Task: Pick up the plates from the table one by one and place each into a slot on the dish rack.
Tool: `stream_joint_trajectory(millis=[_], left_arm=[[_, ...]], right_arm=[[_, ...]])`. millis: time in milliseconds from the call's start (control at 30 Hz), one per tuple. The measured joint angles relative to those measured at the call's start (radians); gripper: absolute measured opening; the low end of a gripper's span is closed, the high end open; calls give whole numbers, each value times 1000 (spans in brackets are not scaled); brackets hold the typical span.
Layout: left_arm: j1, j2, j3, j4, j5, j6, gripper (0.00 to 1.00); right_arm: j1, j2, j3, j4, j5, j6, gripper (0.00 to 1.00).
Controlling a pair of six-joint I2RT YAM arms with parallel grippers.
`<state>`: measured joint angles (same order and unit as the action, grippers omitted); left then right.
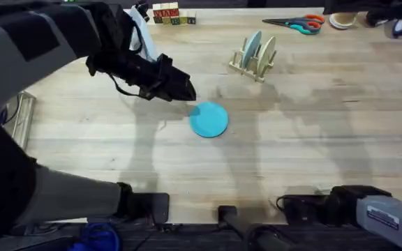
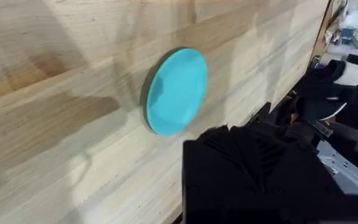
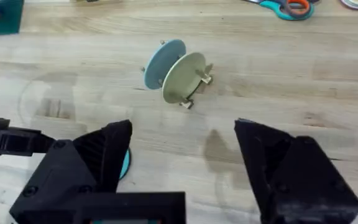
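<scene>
A bright turquoise plate (image 1: 209,119) lies flat on the wood table (image 1: 313,132) near the middle. In the left wrist view this plate (image 2: 176,91) lies just beyond the gripper's black body. My left gripper (image 1: 183,89) hovers just up and left of the plate, holding nothing that I can see. The dish rack (image 1: 255,61) stands farther back with a pale blue plate (image 3: 164,60) and a cream plate (image 3: 183,76) upright in its slots. My right gripper (image 3: 185,168) is open and empty, high above the table, facing the rack.
Lettered wooden blocks (image 1: 173,14) sit at the back beside the left arm. Scissors (image 1: 295,24) and a tape roll (image 1: 340,21) lie at the back right. The right arm's base (image 1: 358,206) rests at the lower right.
</scene>
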<state>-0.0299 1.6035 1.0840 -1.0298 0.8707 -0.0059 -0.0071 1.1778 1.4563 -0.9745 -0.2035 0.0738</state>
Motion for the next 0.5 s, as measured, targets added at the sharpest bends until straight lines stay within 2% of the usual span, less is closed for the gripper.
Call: stream_joint_trajectory(millis=[267, 367, 400, 500], left_arm=[[0, 0, 0, -8, 1, 18, 40], [0, 0, 0, -34, 9, 62, 40], [0, 0, 0, -58, 16, 112, 40], [0, 0, 0, -60, 15, 141, 39]], right_arm=[[0, 0, 0, 0, 0, 0, 994], [0, 0, 0, 0, 0, 0, 995], [0, 0, 0, 0, 0, 0, 993], [0, 0, 0, 0, 0, 0, 993]])
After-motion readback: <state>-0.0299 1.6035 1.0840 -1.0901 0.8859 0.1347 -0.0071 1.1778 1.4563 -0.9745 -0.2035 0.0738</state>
